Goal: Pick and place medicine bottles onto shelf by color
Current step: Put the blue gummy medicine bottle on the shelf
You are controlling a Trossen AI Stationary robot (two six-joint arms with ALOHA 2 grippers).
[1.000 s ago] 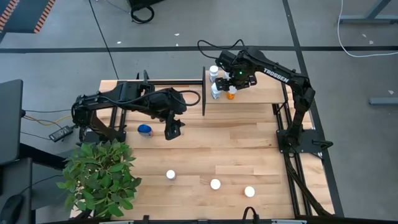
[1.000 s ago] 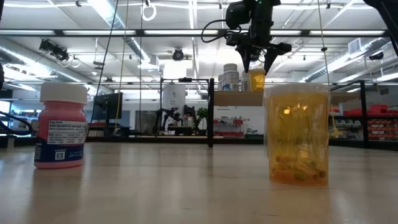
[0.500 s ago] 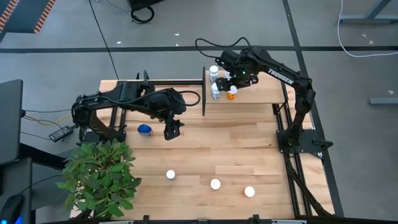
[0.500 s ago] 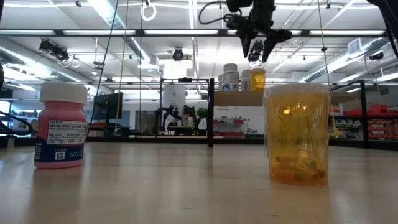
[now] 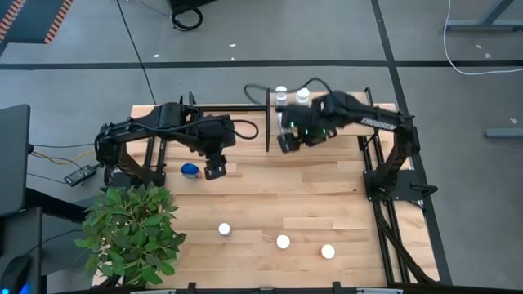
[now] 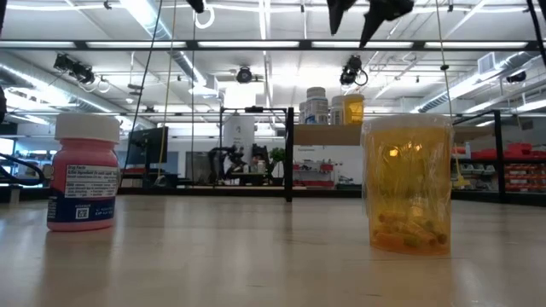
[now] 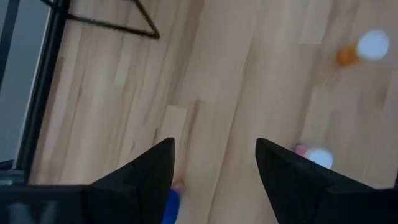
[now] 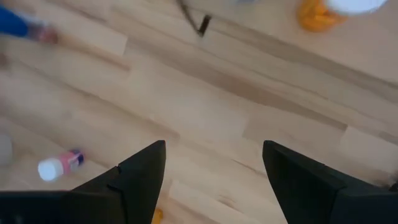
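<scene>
Wood-plank table (image 5: 327, 196), upper centre: right claw (image 5: 288, 140) pulled off shelf (image 5: 347, 122), part open, empty; orange bottle (image 6: 352, 107) placed. Left claw (image 5: 214, 168) part open, empty, above blue bottle (image 5: 189, 170). 3 capped bottles (image 5: 283, 242) left lower down.

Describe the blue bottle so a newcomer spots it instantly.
Start at the leafy plant on the table's near left corner. Just beyond it, beside the left claw, lies the blue bottle. It is the only blue one; the three bottles along the near edge show only white caps.

The blue bottle (image 7: 171, 200) is in plain view from above, beside the left fingers (image 7: 140, 174).
</scene>
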